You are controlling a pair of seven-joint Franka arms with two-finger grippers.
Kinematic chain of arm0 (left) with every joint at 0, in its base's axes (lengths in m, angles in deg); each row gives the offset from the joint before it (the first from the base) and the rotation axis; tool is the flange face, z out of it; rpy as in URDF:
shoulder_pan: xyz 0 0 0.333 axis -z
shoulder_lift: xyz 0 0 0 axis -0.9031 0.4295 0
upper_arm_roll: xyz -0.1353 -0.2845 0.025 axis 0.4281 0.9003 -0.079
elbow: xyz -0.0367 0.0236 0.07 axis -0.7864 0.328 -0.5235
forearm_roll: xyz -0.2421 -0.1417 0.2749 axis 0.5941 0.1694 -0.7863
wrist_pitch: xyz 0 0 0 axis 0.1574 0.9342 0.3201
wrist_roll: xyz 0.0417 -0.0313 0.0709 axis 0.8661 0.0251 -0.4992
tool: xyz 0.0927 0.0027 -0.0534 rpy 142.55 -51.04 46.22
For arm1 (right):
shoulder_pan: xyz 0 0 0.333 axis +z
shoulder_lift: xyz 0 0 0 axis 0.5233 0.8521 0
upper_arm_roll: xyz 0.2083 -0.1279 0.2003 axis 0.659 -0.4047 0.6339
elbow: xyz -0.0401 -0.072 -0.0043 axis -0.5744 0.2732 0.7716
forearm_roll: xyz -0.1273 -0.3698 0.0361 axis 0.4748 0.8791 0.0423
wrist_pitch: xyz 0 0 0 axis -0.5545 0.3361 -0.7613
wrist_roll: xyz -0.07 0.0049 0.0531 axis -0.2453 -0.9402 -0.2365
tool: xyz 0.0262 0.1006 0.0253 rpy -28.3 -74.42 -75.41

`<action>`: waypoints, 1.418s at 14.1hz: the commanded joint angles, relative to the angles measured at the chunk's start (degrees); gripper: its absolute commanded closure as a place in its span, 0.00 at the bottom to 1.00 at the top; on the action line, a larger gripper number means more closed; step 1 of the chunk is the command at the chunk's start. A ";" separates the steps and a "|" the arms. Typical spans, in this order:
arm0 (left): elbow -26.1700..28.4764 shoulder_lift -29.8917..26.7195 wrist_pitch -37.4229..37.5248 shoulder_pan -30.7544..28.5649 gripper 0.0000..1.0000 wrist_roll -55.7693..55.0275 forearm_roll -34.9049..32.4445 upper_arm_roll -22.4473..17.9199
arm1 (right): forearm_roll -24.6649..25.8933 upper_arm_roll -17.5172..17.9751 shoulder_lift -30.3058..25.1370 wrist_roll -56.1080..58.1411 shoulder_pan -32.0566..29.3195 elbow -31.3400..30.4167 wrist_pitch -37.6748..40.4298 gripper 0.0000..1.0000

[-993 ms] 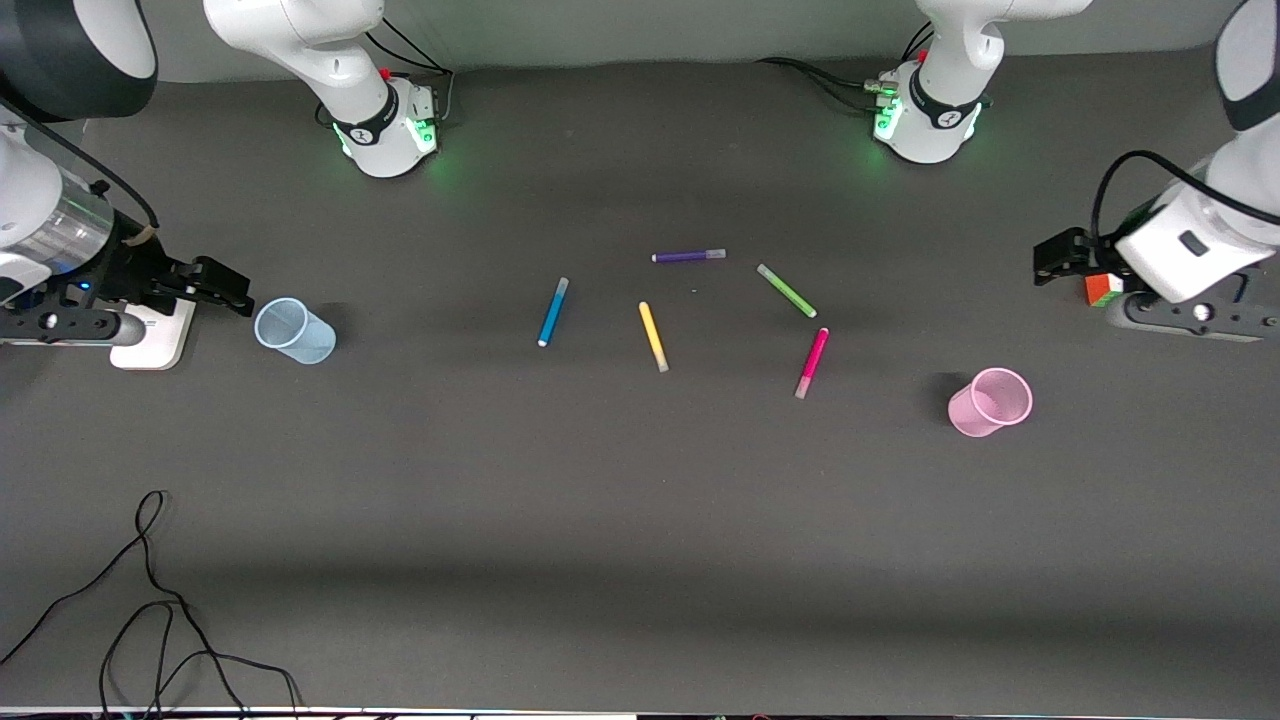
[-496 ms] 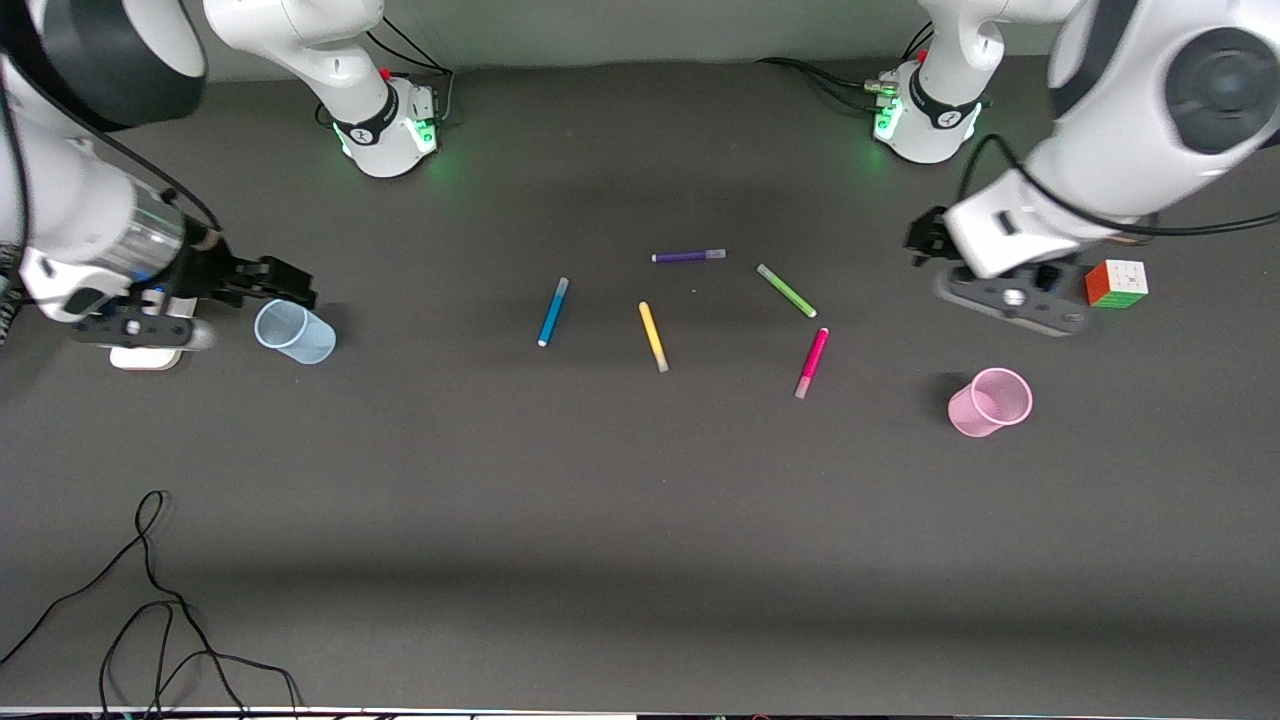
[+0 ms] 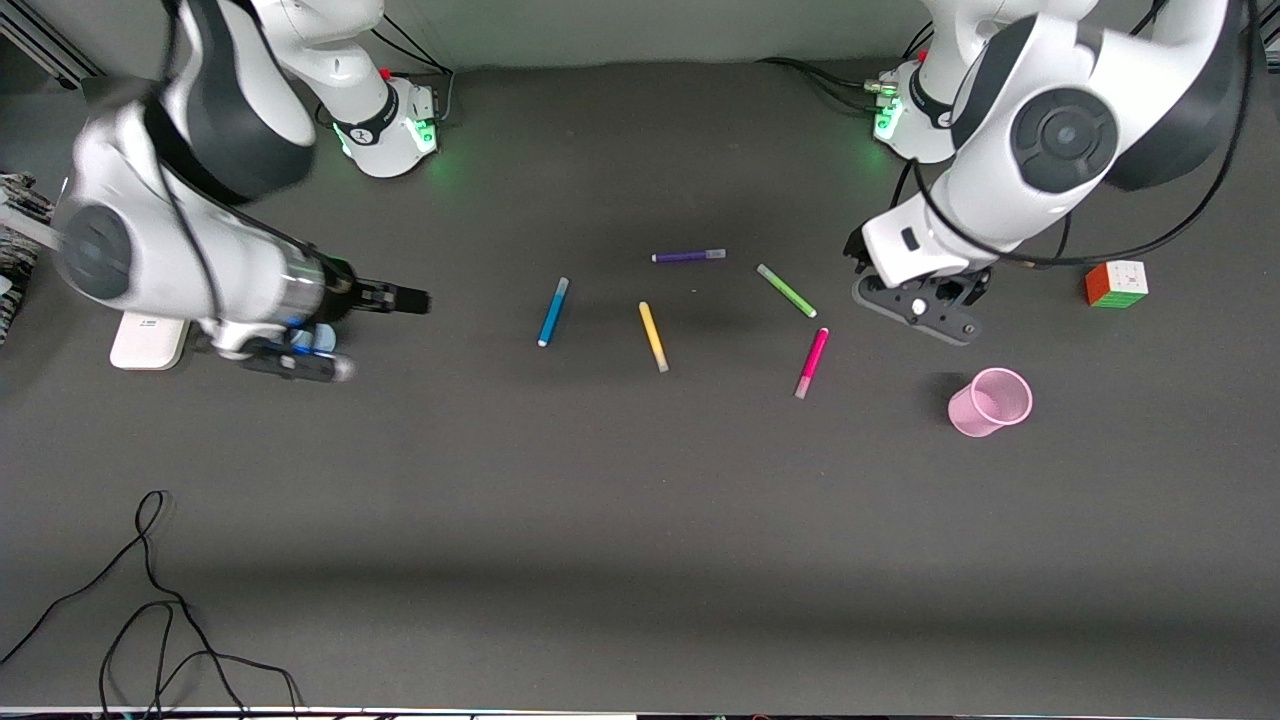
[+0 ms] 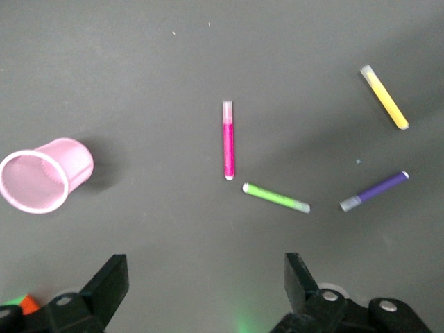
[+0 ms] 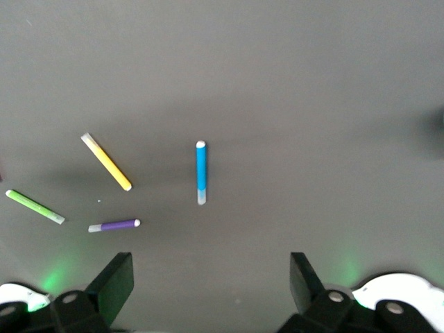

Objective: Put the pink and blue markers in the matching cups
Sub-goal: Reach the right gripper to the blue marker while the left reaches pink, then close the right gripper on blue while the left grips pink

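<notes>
The blue marker [image 3: 553, 311] lies on the dark table and also shows in the right wrist view [image 5: 201, 172]. The pink marker [image 3: 812, 362] lies toward the left arm's end, between the green marker and the pink cup [image 3: 990, 402]; the left wrist view shows both this marker [image 4: 227, 141] and this cup [image 4: 41, 173]. The pale blue cup is hidden under the right arm's wrist. My right gripper [image 3: 410, 299] is open and empty [image 5: 211, 267], up over the table between that cup's place and the blue marker. My left gripper [image 3: 858, 248] is open and empty [image 4: 206, 267], up over the table beside the green marker.
A purple marker [image 3: 688, 256], a yellow marker [image 3: 653, 336] and a green marker [image 3: 787, 290] lie among the two task markers. A colour cube [image 3: 1116, 283] sits at the left arm's end. A white flat block [image 3: 148, 340] and a loose black cable [image 3: 150, 600] lie at the right arm's end.
Both arms have swung in from the table's ends toward the markers. The right arm now covers the blue cup. The left gripper has left the cube. No marker or cup has moved.
</notes>
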 commanded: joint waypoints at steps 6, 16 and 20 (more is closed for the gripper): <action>20.66 2.77 -29.39 4.70 0.00 -1.81 -0.90 -0.66 | -1.70 3.88 17.16 -4.67 1.24 0.24 -3.70 0.00; 21.99 19.30 -45.49 7.43 0.00 -6.82 -4.15 -0.93 | -1.88 7.04 28.68 -12.83 2.91 -2.66 -16.18 0.02; 21.99 21.33 -47.26 7.34 0.01 -6.82 -4.15 -1.19 | -1.79 7.13 29.13 -12.67 3.17 -3.89 -18.21 0.08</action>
